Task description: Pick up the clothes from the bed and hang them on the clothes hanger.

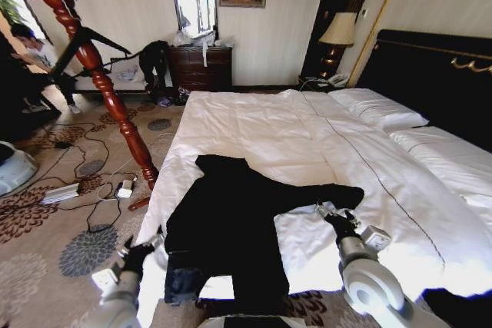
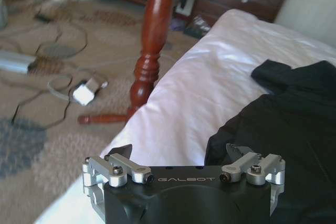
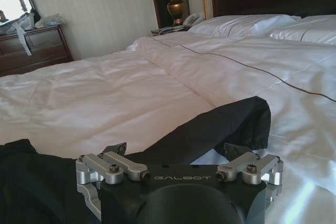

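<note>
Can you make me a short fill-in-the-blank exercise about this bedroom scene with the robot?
1. The black jacket lies spread on the ____ duvet of the bed.
2. The right gripper hovers by the jacket's ____.
3. The left gripper is at the bed's ____ corner.
4. The lamp stands beside the ____.

Missing words: white; sleeve; near-left; headboard

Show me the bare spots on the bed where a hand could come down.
Bare duvet on the bed runs from the black jacket to the pillows, and right of the dark seam. Crowded: the near edge, where the jacket lies between the left hand and right hand.
</note>
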